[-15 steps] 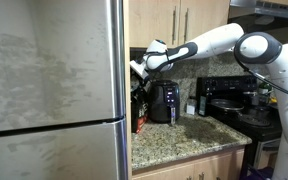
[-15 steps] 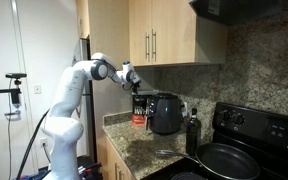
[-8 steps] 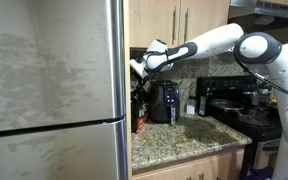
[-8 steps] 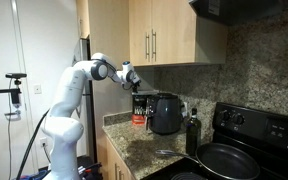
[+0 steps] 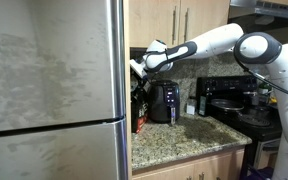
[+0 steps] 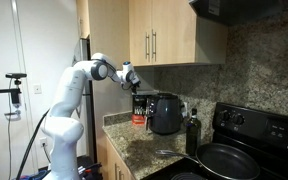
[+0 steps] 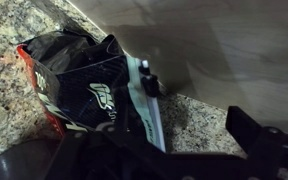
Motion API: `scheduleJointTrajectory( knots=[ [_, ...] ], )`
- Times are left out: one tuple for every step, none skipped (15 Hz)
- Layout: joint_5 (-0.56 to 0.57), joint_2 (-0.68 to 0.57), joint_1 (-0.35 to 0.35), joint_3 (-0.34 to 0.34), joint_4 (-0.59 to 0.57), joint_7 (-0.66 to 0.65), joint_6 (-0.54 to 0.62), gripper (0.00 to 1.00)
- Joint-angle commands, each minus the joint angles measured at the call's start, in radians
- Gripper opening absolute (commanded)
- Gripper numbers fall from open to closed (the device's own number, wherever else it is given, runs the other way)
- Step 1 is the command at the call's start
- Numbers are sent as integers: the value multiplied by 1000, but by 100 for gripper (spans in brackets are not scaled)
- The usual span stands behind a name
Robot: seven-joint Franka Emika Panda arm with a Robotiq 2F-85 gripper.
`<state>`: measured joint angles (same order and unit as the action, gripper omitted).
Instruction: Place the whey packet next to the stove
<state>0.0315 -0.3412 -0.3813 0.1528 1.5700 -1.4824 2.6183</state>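
Setting: kitchen with a speckled granite counter [image 5: 189, 135], wooden cabinets [image 6: 169, 30] above it, and a steel fridge [image 5: 49, 90] filling the near side in an exterior view.
Gripper: the gripper [image 6: 135, 82] hangs in the air over the far corner of the counter, pointing down and holding nothing. Its jaws are wide apart; the wrist view shows only dark parts of it along the bottom edge.
Arm: the white arm [image 6: 74, 85] reaches level across to the gripper.
Whey packet: the whey packet [image 6: 139, 108] stands upright on the counter at 6 o'clock from the gripper, apart from it. It is black with red at its foot. In the wrist view its crumpled top [image 7: 79, 85] sits at about 10 o'clock from centre, close to the wall.
Air fryer: the rounded black air fryer [image 6: 165, 113] is at 3 o'clock from the packet, just beside it.
Bottle: a dark bottle [image 6: 192, 132] stands at 3 o'clock from the air fryer, between it and the stove.
Stove: the stove [image 6: 254, 130] is at the far 3 o'clock end of the counter, well apart from the packet, with a dark pan [image 6: 224, 160] on top.
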Motion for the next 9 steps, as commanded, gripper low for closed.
scheduleJointTrajectory(
  knots=[
    [-5, -1, -6, -7, -5, 4, -4, 100],
    [-5, -1, -6, -7, -5, 4, -4, 100],
    [-5, -1, -6, -7, -5, 4, -4, 100],
    [-5, -1, -6, -7, -5, 4, -4, 100],
    [-5, -1, -6, -7, -5, 4, -4, 100],
    [24, -33, -18, -27, -30, -25, -43, 100],
    [48, -92, -23, -47, -68, -48, -39, 100],
    [61, -121, -25, -59, -87, -64, -33, 100],
    [62, -150, -25, -66, -105, -71, -27, 100]
  ],
)
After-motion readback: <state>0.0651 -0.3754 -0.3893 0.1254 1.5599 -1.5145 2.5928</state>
